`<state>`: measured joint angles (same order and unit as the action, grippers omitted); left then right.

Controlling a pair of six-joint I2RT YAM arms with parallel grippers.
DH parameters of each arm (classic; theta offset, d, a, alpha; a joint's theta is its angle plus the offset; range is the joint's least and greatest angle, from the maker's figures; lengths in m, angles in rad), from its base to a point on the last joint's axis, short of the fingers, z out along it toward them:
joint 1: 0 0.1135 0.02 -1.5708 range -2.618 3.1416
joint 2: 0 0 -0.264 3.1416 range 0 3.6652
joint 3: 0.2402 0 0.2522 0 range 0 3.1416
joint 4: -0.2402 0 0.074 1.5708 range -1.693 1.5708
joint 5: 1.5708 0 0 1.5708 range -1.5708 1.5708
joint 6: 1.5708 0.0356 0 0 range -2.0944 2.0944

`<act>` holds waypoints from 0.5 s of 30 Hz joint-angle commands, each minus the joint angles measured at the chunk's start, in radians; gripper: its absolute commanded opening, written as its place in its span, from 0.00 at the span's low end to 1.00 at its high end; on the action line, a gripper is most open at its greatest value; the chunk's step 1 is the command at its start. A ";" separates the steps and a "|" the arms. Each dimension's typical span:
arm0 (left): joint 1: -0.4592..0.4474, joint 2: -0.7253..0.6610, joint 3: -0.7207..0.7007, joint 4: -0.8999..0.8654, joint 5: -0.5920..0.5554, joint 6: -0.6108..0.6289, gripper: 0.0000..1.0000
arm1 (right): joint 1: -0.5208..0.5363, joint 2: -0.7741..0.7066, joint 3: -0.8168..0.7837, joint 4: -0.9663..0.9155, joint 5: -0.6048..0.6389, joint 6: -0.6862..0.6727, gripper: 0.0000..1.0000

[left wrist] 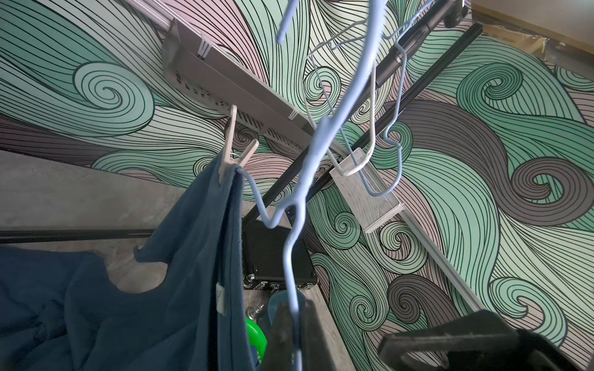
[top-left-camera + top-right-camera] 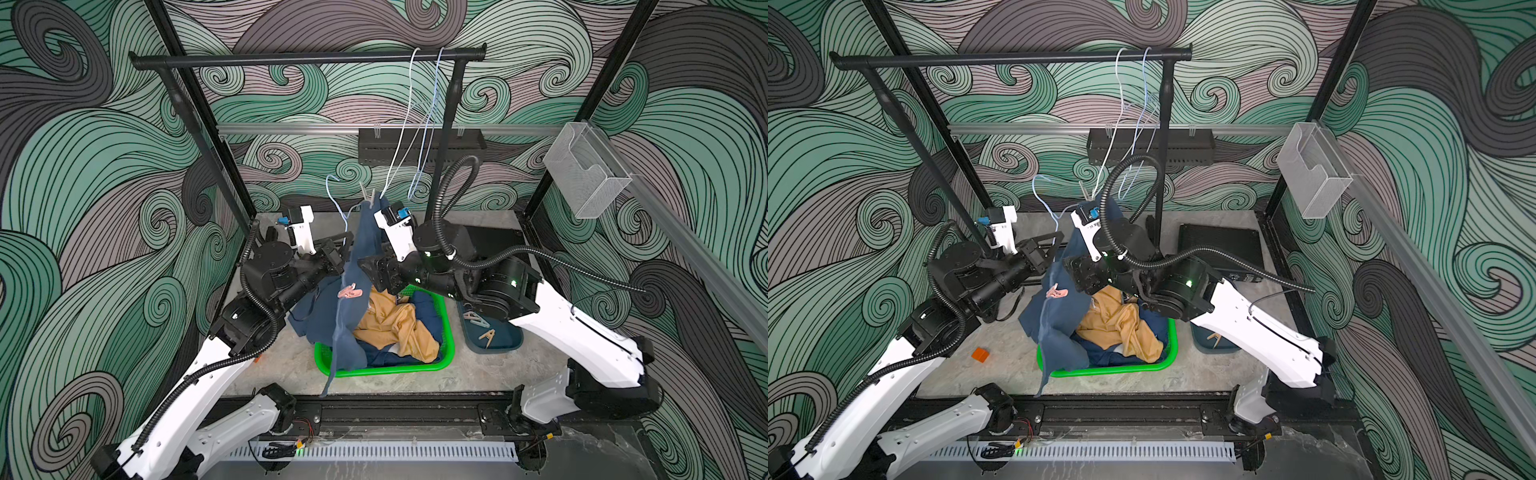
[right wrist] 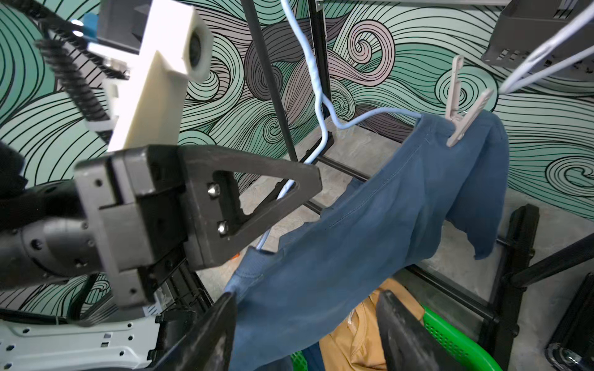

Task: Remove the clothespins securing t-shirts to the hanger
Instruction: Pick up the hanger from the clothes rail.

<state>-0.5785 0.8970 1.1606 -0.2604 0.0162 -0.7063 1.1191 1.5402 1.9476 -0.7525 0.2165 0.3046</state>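
A green basket point(image 2: 386, 370) sits in the middle of the grey tabletop point(image 2: 490, 370). A dark tray point(image 2: 508, 340) is just beside it. A small orange block point(image 2: 980, 354) lies well apart from both. A black rail point(image 2: 307, 59) runs overhead. A mesh box point(image 2: 586, 174) hangs on the swirly wall point(image 2: 83, 166).

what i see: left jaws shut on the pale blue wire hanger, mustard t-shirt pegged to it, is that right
No: the right wrist view shows a medium blue t-shirt pegged to the pale blue wire hanger by a pale plastic clothespin. The left gripper has its jaws shut on that hanger.

Grey tabletop point(image 2: 478, 374) with green basket point(image 2: 386, 370), tray point(image 2: 505, 334)
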 commanded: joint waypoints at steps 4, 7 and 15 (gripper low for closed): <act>-0.006 -0.022 -0.011 0.050 0.008 0.007 0.00 | -0.039 0.063 0.122 0.057 0.038 0.065 0.68; -0.009 -0.027 -0.018 0.051 0.005 0.004 0.00 | -0.043 0.101 0.149 0.081 0.093 0.074 0.67; -0.015 -0.038 -0.026 0.050 -0.002 0.004 0.00 | -0.044 0.202 0.224 0.097 0.114 0.067 0.66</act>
<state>-0.5858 0.8806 1.1225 -0.2607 0.0154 -0.7067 1.0779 1.7138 2.1506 -0.6735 0.3107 0.3679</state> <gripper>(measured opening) 0.055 0.660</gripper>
